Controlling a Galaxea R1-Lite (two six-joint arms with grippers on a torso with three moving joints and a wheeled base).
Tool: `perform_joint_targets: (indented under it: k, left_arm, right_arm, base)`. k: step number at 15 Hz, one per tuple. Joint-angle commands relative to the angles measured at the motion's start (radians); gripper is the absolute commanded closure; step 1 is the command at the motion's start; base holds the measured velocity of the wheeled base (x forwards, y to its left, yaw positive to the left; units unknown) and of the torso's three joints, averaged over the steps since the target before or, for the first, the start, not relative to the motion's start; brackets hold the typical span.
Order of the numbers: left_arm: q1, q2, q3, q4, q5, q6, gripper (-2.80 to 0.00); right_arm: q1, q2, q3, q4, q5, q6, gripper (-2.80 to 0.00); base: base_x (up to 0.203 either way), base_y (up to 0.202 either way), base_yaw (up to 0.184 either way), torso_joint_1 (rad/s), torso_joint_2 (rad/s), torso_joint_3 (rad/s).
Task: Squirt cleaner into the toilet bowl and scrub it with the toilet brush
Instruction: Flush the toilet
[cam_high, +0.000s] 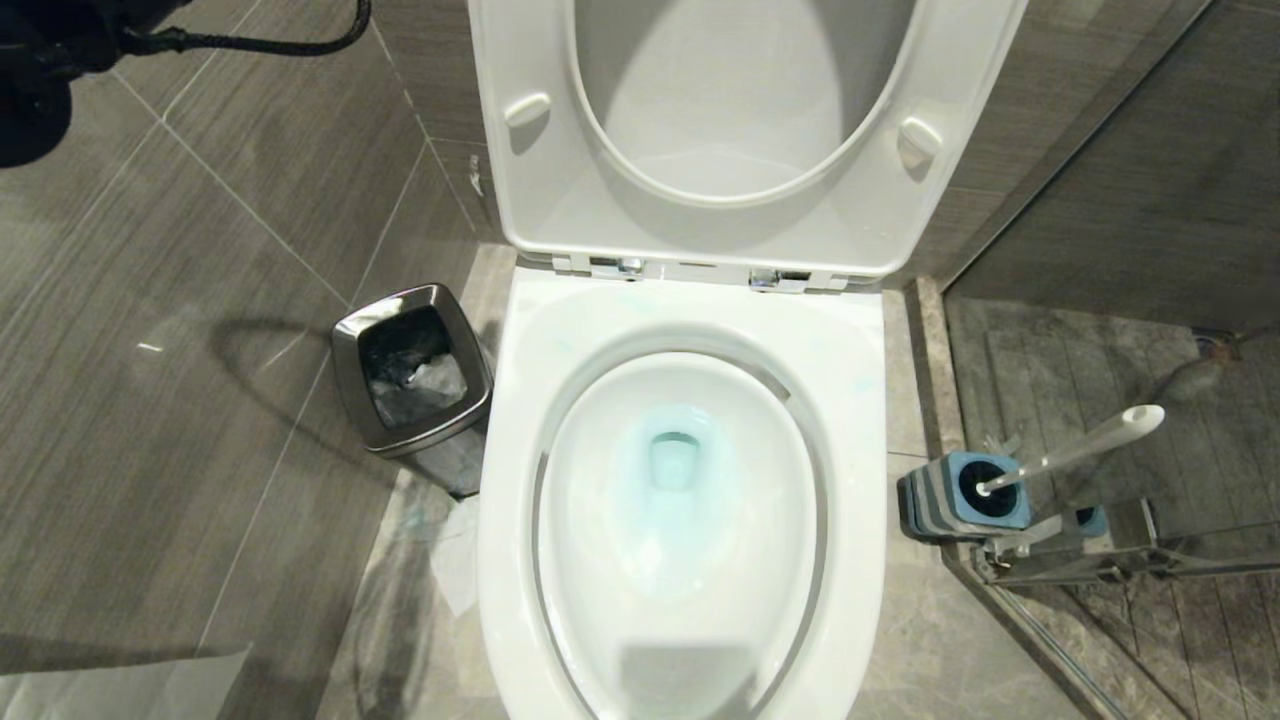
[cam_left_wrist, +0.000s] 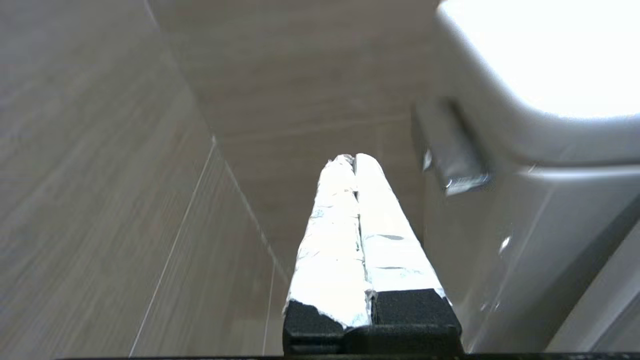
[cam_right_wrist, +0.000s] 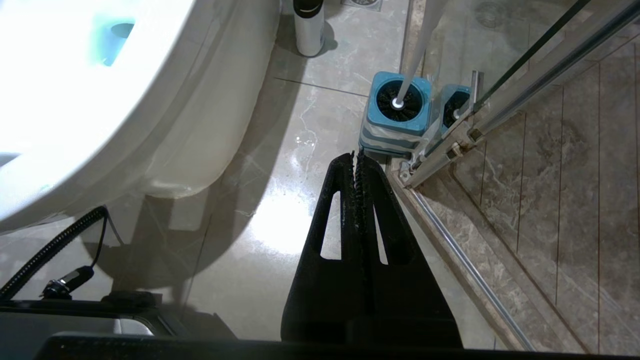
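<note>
The white toilet bowl (cam_high: 510, 450) fills the middle of the head view, with its seat and lid raised (cam_high: 540, 200) and pale blue liquid round the drain (cam_high: 675, 460). To its right, the toilet brush (cam_high: 1080, 450) leans in its blue-topped holder (cam_high: 985, 490). My left gripper (cam_left_wrist: 354, 157) is shut and empty, its foil-wrapped fingers aimed at the tiled wall beside the toilet's tank (cam_left_wrist: 525, 225). My right gripper (cam_right_wrist: 356, 155) hangs low over the floor, shut on nothing, a short way in front of the holder (cam_right_wrist: 400, 100). The cleaner is not identifiable in any view.
A steel waste bin (cam_high: 410, 370) stands left of the bowl, with paper (cam_high: 455, 560) on the floor beside it. A glass shower door and its metal rail (cam_high: 1100, 570) run just behind the brush holder. A white cylinder with a dark top (cam_right_wrist: 307, 25) stands on the floor past the toilet.
</note>
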Motion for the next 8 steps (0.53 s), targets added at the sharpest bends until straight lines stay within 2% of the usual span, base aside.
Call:
perform_joint_targets:
  k: [1,4,8]
  left_arm:
    - [-0.016,0.005,0.0,-0.011,0.002,-0.001,0.0]
    - [-0.067,0.017,0.0,-0.048,0.013,-0.003,0.0]
    - [-0.097,0.045,0.0,-0.065,0.01,-0.002,0.0]
  right_arm:
    - [0.0,0.001,0.002,0.0,0.0,0.0,0.0]
    - [0.0,0.001,0.0,0.0,0.0,0.0,0.0]
    - [0.0,0.001,0.0,0.0,0.0,0.0,0.0]
  base:
    - [0.0,0.0,0.0,0.0,0.0,0.0]
    - [0.0,0.0,0.0,0.0,0.0,0.0]
    - [0.0,0.0,0.0,0.0,0.0,0.0]
